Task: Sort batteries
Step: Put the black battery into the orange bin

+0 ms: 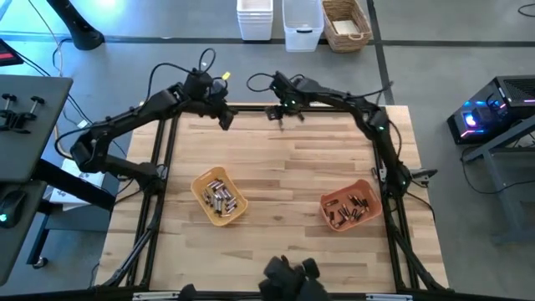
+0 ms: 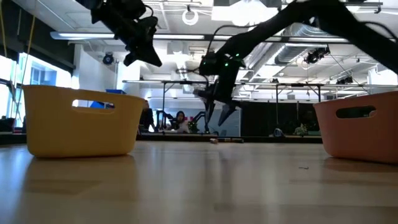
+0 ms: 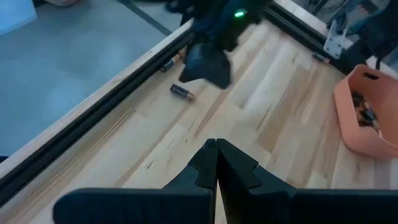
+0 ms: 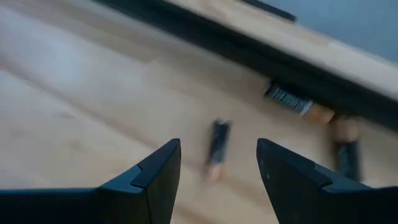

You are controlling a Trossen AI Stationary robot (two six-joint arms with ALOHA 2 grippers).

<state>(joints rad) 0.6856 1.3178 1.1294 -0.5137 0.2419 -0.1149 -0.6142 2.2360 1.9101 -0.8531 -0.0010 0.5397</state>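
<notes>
Three loose dark, copper-tipped batteries lie near the table's far edge. In the right wrist view one battery (image 4: 217, 147) lies flat on the wood, and two more (image 4: 299, 102) (image 4: 346, 149) lie by the black frame rail. My right gripper (image 4: 217, 169) (image 1: 280, 114) is open and hovers above the first one, a finger on either side, touching nothing. My left gripper (image 3: 216, 157) (image 1: 224, 118) is shut and empty, raised to the left of it. The yellow tray (image 1: 199, 186) holds silvery cells and the orange tray (image 1: 328, 201) holds dark ones.
A black frame rail (image 3: 134, 65) runs along the far edge, close behind the loose batteries. Bare wood (image 1: 292, 167) lies between the grippers and the two trays. White bins and a wicker basket (image 1: 345, 23) stand on the floor beyond the table. A person (image 2: 180, 119) sits far behind.
</notes>
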